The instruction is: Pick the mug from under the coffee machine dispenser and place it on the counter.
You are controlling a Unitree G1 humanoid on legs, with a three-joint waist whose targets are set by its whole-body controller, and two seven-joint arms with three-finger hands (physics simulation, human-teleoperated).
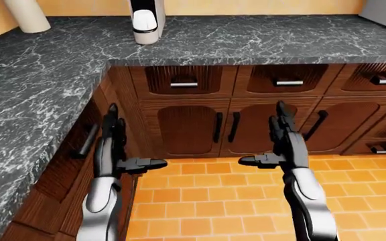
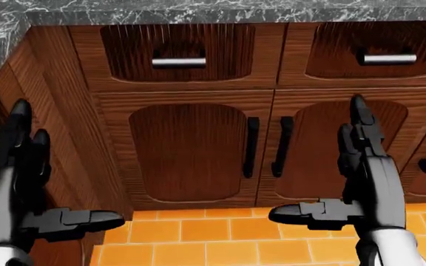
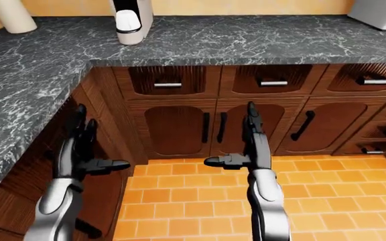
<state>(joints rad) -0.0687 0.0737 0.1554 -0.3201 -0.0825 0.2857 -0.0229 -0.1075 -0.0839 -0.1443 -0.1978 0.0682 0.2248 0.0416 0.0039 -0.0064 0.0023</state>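
Dark marble counter [image 1: 260, 40], white mug [image 1: 145, 23], upright

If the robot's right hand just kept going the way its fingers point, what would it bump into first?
Probably the cupboard doors under the counter. The right hand is open, fingers aimed up and toward them, with nothing visible in between. Depth is hard to judge, so it might meet the drawer above instead.

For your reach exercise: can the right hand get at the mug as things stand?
Probably not yet. The right hand hangs open below the counter edge, while the mug sits far up at the view's top left.
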